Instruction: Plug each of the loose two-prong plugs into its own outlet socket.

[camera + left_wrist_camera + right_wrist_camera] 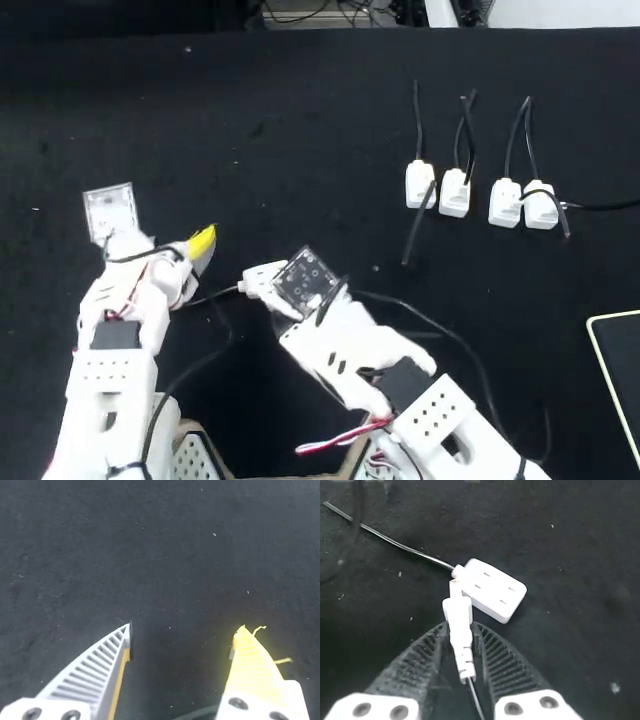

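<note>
Seating step judged in hand: right gripper (460, 626) pinches a plug (456, 611), its tip against the outlet block (492, 589), at table seven o'clock. Left gripper (182, 630) hangs spread. Next move probably requires aligning prongs with slots, then pressing.

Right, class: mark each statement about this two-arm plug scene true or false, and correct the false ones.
1. The right pincer grips a white plug. True.
2. The left pincer holds a plug. False: it is open and empty.
3. The outlet block is black. False: it is white.
4. Four white plugs lie in a row on the table. True.
</note>
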